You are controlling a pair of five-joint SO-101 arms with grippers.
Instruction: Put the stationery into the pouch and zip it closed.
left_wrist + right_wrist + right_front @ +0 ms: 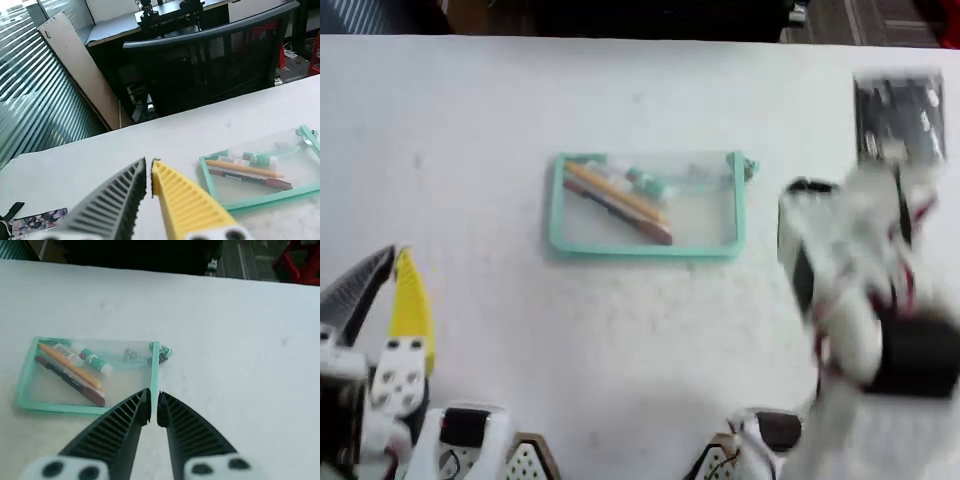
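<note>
Fingers closed tip to tip, one grey and one yellow, the left gripper sits at the near left corner of the table in the high view. The pouch lies flat mid-table with the stationery inside. The right arm is a blur just beside the pouch's zip end. A dark shape at the far right is part of that arm.

In the left wrist view, the same closed pair holds nothing. The pouch lies off to the side, with a mesh chair beyond the table's far edge.

In the right wrist view, the right gripper has its black fingers all but touching, empty, poised near the pouch's trimmed end. The zip pull sits at that end's far corner; whether the zip is fully run home cannot be told.

The pouch looks light, soft and slick, likely to slide when tugged. The best holds are probably the teal trim or the small pull, with the other end pinned. Open table surrounds it, every edge well away.
</note>
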